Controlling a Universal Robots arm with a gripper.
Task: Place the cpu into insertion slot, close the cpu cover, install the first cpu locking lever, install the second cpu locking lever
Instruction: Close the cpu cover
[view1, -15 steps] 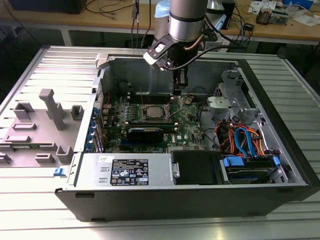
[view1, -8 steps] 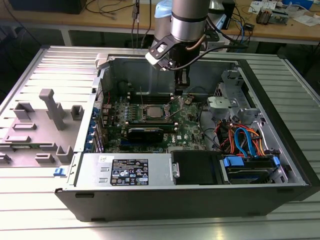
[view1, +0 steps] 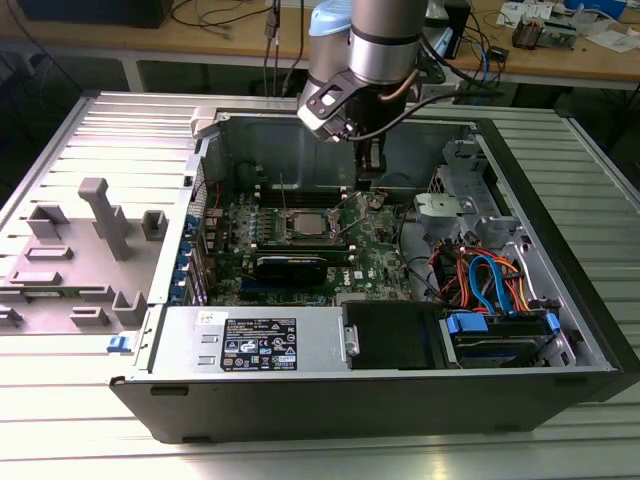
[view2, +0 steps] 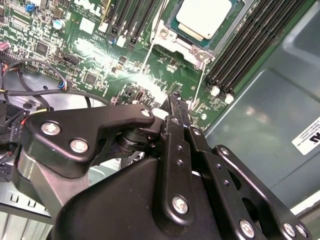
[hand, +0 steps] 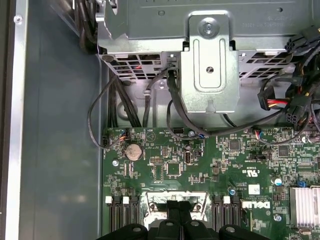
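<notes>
Currently listed, from the arm's tip outward.

End effector (view1: 368, 185) (view2: 175, 99) (hand: 178, 204): black, fingers (view2: 167, 150) drawn narrow with the tips together. Nothing shows between them. In the exterior view it hangs inside the case, at two o'clock from the cpu and near it. Whether the tips touch the board cannot be told.

Cpu (view1: 306, 222) (view2: 204, 16): dull silver square, seated flat in the insertion slot (view1: 287, 224).

Cpu cover (view2: 227, 35): silvery frame lying down around the chip, which shows through its window.

Wire levers (view2: 148, 50): two thin metal rods running out from the socket's corners over the board, one of them just beside the fingertips in the second wrist view. Latched or free cannot be told.

Motherboard (view1: 370, 255) (view2: 100, 55) (hand: 200, 165): green, flat on the case floor.

Memory slots (view2: 250, 35): long, black, flanking the socket.

Coin battery (hand: 133, 151): round and silver, on the board.

Graphics card (view1: 290, 268): long and black, at six o'clock from the cpu in the exterior view.

Power supply (view1: 255, 340): grey box, farther out at six o'clock.

Drive cage (view1: 445, 210) (hand: 207, 55): bare metal, at three o'clock.

Cables (view1: 490, 280): blue, orange and red bundle, at four o'clock.

Computer case (view1: 400, 400): black, lying open on its side.

Grey fixture (view1: 100, 215): outside the case, at nine o'clock.

Tabletop (view1: 80, 440): ribbed aluminium, carrying the case and the fixture.
</notes>
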